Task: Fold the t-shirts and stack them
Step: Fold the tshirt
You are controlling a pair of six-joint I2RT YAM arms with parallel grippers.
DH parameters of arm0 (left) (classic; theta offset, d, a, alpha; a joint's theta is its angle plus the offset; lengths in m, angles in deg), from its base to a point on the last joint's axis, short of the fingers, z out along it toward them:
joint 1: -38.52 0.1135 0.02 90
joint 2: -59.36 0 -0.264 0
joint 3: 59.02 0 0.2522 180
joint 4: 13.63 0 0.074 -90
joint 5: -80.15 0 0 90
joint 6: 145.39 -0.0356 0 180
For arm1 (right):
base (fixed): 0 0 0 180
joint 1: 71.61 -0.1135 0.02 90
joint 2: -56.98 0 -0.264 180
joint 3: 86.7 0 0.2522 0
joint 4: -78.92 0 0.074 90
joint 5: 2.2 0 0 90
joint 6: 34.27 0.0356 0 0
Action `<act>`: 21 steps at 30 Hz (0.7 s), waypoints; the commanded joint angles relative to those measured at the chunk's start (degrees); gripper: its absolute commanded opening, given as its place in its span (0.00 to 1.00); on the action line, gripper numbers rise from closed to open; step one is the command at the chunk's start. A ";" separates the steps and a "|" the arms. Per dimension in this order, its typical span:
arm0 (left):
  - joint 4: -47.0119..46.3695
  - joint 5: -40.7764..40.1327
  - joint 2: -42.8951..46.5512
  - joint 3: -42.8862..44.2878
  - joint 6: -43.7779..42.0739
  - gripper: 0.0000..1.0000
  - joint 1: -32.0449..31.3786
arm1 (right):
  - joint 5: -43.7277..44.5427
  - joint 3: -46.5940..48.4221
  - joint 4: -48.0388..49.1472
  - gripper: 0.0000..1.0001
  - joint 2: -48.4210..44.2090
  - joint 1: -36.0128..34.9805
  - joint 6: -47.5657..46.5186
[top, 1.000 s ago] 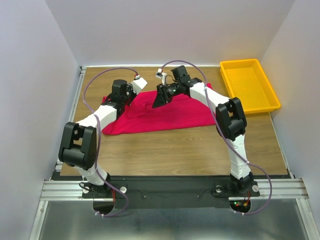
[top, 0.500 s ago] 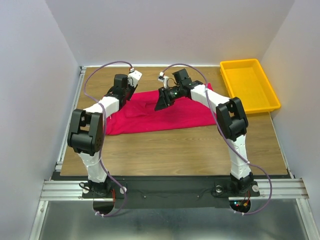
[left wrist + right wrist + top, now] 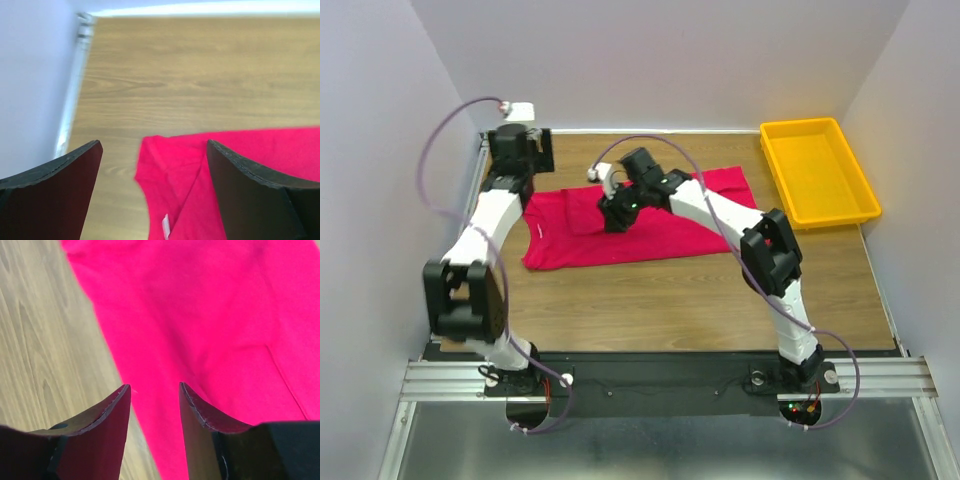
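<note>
The crimson t-shirt [image 3: 670, 225] lies spread out on the wooden table, its long side running left to right. In the left wrist view its left edge [image 3: 175, 170] and a small white neck label [image 3: 165, 223] show. My left gripper [image 3: 532, 160] is raised at the far left corner, just beyond the shirt's left end. Its jaws [image 3: 155, 150] are wide open with nothing between them. My right gripper [image 3: 615, 215] hovers over the shirt's left-middle part, near a fold line. It stands open [image 3: 155, 390], with the flat cloth [image 3: 200, 315] showing below the gap.
A yellow plastic tray [image 3: 815, 165] stands at the far right of the table. Bare wood [image 3: 670, 300] stretches between the shirt and the arm bases. White walls close in the left, back and right sides, and a metal rail [image 3: 478, 190] runs along the left edge.
My left gripper has opened, let go of the shirt's left end and swung up to the far left corner. The cloth now lies flatter there. My right gripper moved left and nearer.
</note>
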 commanded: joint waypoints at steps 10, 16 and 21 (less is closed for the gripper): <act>1.36 11.33 42.35 -26.00 13.71 0.97 9.05 | 25.85 21.08 -1.81 0.51 13.96 -11.97 -4.62; 0.40 10.63 49.03 -31.37 14.24 0.97 9.14 | 31.56 25.74 0.11 0.51 19.23 -13.82 -2.07; 0.04 11.41 51.15 -34.09 14.59 0.97 9.14 | 32.18 25.57 1.96 0.52 20.20 -14.17 -0.75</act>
